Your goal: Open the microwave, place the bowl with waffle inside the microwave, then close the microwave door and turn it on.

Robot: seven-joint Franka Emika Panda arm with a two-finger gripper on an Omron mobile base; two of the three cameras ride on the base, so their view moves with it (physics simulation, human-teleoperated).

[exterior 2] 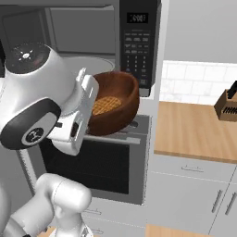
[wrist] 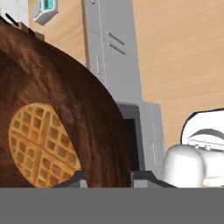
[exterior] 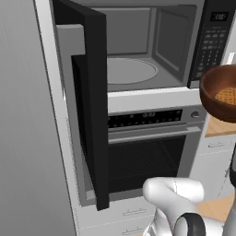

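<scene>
The microwave (exterior: pixel 138 46) stands open, showing its grey cavity and round turntable (exterior: pixel 130 71). The microwave door (exterior: pixel 94 115) is swung out wide to the left, edge-on to me. The reddish-brown bowl (exterior: pixel 220 99) with a golden waffle (exterior: pixel 227 96) in it hangs in the air to the right of the cavity, level with the keypad's lower end (exterior: pixel 209 46). In the right base view the bowl (exterior 2: pixel 120 104) tilts toward the arm, in front of the keypad panel (exterior 2: pixel 136 46). My gripper (wrist: pixel 111 179) is shut on the bowl's rim (wrist: pixel 87 113), beside the waffle (wrist: pixel 39 144).
Below the microwave sits the silver-fronted oven (exterior: pixel 147 156) with a horizontal bar handle. A wooden counter (exterior 2: pixel 194 129) with a knife block (exterior 2: pixel 227 105) lies to the right. A tall grey panel (exterior: pixel 23 138) borders the open door on the left.
</scene>
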